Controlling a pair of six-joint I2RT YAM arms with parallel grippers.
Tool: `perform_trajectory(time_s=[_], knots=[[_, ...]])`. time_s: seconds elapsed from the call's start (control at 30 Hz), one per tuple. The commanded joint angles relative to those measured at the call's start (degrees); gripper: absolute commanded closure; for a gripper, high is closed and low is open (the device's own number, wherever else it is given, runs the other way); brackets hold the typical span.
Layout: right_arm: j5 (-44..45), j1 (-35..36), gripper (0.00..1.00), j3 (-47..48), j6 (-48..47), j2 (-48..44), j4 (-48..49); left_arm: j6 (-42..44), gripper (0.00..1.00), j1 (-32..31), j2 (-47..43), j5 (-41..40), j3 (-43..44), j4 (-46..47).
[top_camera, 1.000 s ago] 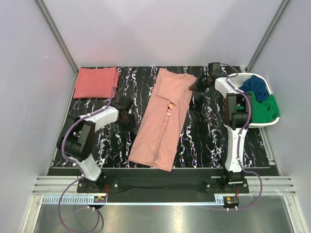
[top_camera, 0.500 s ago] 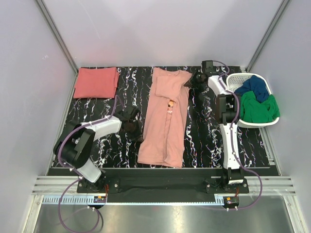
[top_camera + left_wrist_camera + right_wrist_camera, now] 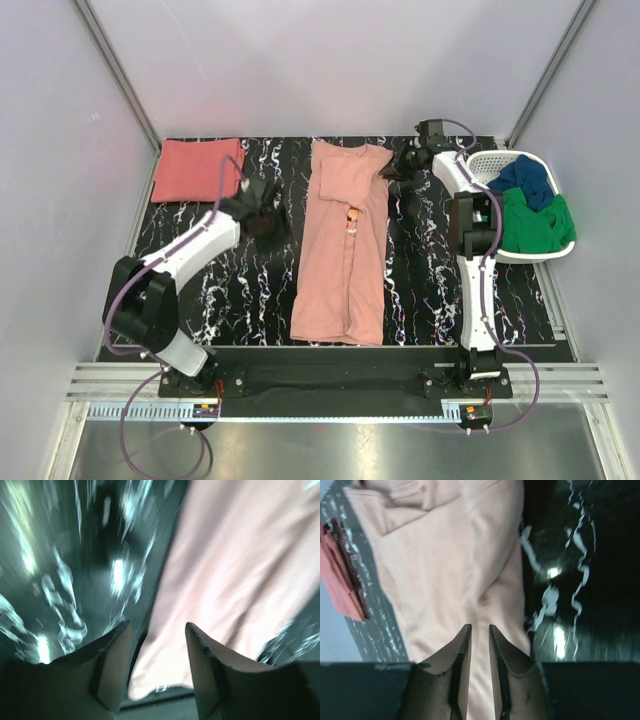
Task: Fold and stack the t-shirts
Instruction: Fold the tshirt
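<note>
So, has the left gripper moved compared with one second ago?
Yes. The left gripper has moved toward the far edge of the table, and is now nearer the folded red shirt.

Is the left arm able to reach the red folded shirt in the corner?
Probably yes. The left gripper hovers open just beside the red shirt, and nothing lies between them.
</note>
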Motion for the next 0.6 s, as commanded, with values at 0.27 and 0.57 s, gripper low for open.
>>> perform_trajectory(time_s=[0.27, 0.57], knots=[[-4.2, -2.9, 0.65, -9.6, -1.0, -15.9, 8.2, 21.7, 0.47, 7.6, 21.2, 0.6, 47.0, 1.6], [-4.8, -2.9, 0.64, -14.6, -2.1, -19.1, 10.2, 18.3, 0.5, 9.2, 45.0, 10.5, 65.1, 10.0]])
